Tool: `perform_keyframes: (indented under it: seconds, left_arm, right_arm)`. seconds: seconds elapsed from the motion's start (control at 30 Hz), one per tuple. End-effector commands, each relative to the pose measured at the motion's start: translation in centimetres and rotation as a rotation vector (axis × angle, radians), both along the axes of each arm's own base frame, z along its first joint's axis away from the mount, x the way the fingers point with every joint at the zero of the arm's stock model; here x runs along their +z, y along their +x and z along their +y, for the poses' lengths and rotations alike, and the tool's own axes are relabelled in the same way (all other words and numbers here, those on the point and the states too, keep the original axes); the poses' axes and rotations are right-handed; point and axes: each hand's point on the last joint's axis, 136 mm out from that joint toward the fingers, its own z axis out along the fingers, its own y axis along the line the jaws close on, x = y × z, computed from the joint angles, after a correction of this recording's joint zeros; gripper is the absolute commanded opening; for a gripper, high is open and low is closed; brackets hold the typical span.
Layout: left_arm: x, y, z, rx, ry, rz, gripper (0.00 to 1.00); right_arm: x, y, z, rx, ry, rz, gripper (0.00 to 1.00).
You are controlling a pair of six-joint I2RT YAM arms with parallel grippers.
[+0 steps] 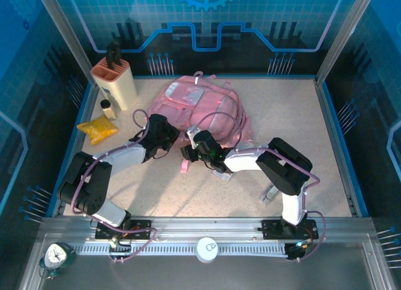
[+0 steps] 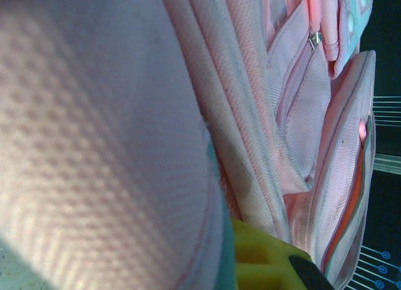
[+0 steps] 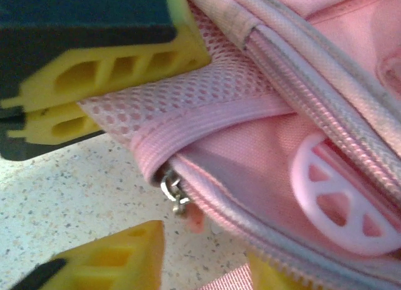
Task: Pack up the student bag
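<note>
The left arm is stretched toward 1 o'clock, and the left gripper is seen with fingers pressed together, pinching a mesh edge of the student bag at its 8 o'clock side. The right arm is folded toward 9 o'clock, the right gripper held at the bag's 6 o'clock rim, fingers spread beside a metal zip pull, untouched. The pink bag is laid flat on the table, at 12 o'clock from both grippers.
</note>
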Motion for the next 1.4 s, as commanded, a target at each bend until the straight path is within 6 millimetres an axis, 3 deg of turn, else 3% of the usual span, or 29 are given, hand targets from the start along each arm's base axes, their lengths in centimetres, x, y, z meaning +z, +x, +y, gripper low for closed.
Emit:
perform_keyframes:
  seconds: [0.0,0.13,0.33,0.67,0.87,1.07,1.27,1.37]
  left_arm:
    - [3.1,-2.0,-4.8,-0.161,-0.117,-0.024,0.0]
    - [2.8,-2.2,-4.4,-0.145,-0.104,-0.01,0.0]
    - [2.6,-2.3,-3.7,-0.114,-0.084,-0.01,0.0]
    - [2.6,-2.3,-3.0,-0.083,-0.054,-0.008,0.0]
    - [2.8,-2.3,-2.7,-0.074,-0.048,0.0,0.0]
    - [2.6,-1.5,-0.7,-0.051,0.015,0.012,0.0]
    - [2.1,0.1,2.4,-0.007,0.034,0.031,0.0]
    - [2.5,1.1,2.8,-0.024,0.052,0.02,0.0]
  right_arm:
    - [6.6,2.6,0.5,-0.031,0.142,-0.191,0.31]
    - [5.7,1.8,-1.0,-0.053,0.119,-0.18,0.14]
    - [2.8,-0.1,-3.7,-0.044,0.042,-0.183,0.01]
    - [0.4,-1.9,-5.9,-0.06,-0.011,-0.131,0.0]
    - [0.6,-2.8,-6.4,-0.074,-0.023,-0.133,0.0]
    - [0.3,-3.6,-9.9,-0.189,-0.044,-0.077,0.0]
    - [0.2,-4.7,-14.6,-0.318,-0.124,0.004,0.0]
    - [0.2,-5.0,-17.1,-0.389,-0.136,0.036,0.0]
